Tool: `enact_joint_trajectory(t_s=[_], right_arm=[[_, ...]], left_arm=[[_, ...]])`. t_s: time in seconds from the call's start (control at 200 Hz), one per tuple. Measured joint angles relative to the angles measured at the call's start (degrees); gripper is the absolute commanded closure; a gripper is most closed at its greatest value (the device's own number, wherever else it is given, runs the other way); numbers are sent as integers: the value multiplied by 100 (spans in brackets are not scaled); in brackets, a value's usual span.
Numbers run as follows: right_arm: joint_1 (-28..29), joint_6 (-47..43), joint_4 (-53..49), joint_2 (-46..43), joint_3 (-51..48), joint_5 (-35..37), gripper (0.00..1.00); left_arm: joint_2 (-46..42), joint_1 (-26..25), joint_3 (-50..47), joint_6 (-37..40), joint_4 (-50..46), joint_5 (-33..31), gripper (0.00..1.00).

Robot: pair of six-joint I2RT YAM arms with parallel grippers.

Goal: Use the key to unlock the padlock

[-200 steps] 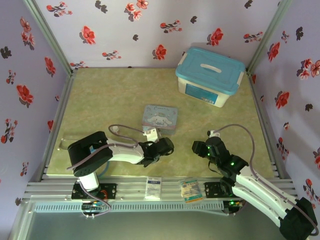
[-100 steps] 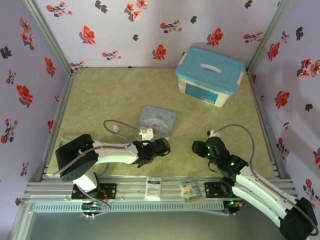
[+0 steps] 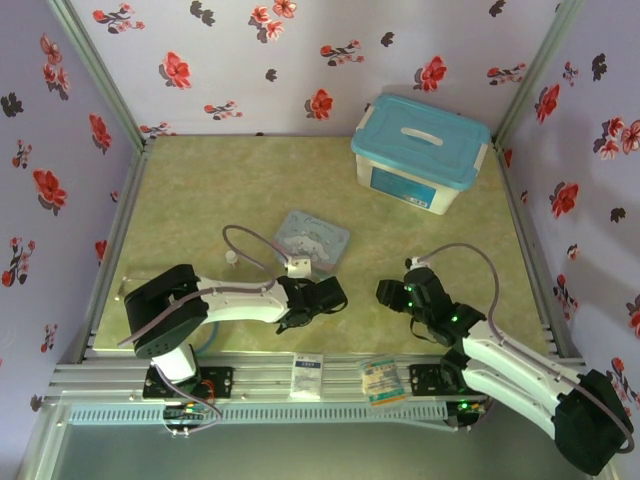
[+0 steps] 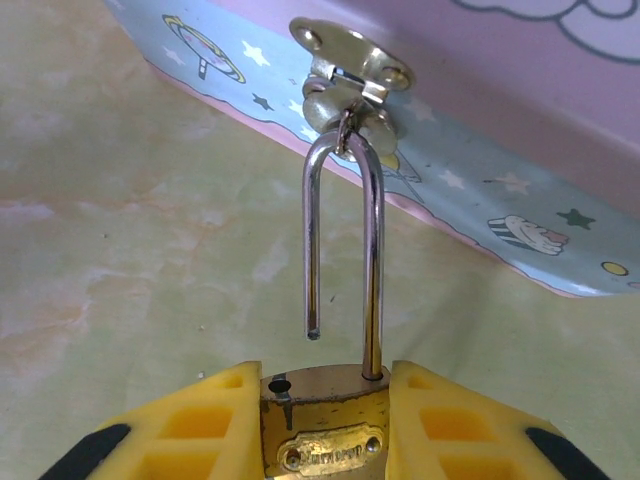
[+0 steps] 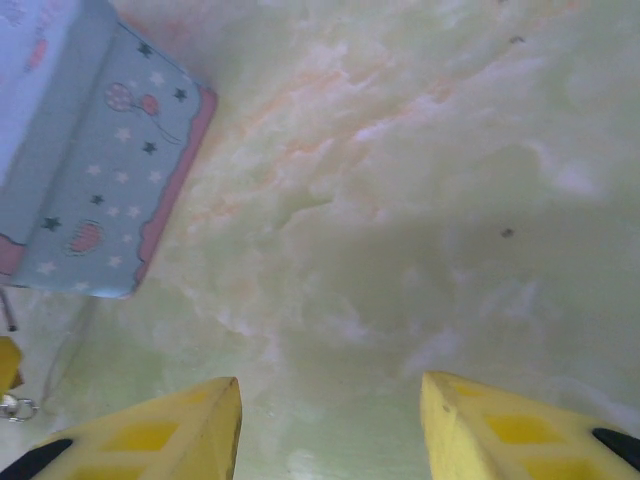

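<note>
The brass padlock (image 4: pixel 325 425) is clamped by its body between the yellow fingers (image 4: pixel 180 430) of my left gripper (image 4: pixel 325 435). Its silvery shackle (image 4: pixel 372 250) is sprung open: the left leg ends free above its hole, and the bend still hooks through the hasp (image 4: pixel 350 70) of the cartoon-printed tin (image 4: pixel 520 215). In the top view the left gripper (image 3: pixel 318 298) sits just in front of the tin (image 3: pixel 313 238). My right gripper (image 3: pixel 392 293) hovers to its right, open (image 5: pixel 330 420) over bare table with nothing between its fingers. The key is out of view.
A white box with a blue lid (image 3: pixel 420 152) stands at the back right. A small white piece (image 3: pixel 232 257) lies left of the tin. Two packets (image 3: pixel 307 377) (image 3: pixel 381 380) rest on the front rail. Flowered walls close in the mat.
The left arm has swung about and twisted the tin clockwise, a little toward the left. The right gripper has edged left toward the padlock.
</note>
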Motion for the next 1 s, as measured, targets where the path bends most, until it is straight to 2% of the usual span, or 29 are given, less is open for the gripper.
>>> enact_joint_trajectory(t_s=[0.07,0.24,0.34,0.545,0.71,0.995], right_arm=[[0,-2,103,57,31,-61,49],[0,0,269,302,136,-87,49],[0,0,302,365,142,-87,49],[0,0,302,393,142,-85,50],[0,2,306,457,142,-81,50],[0,2,385,629,142,-81,50]], left_arm=[[0,0,-66,44,76,-2,77],[17,-17,48,107,-221,-33,76],[168,-57,240,96,-505,-83,71],[363,-240,289,-9,-719,-203,71],[372,-455,468,-94,-1102,-247,67],[472,-461,592,-214,-1388,-282,60]])
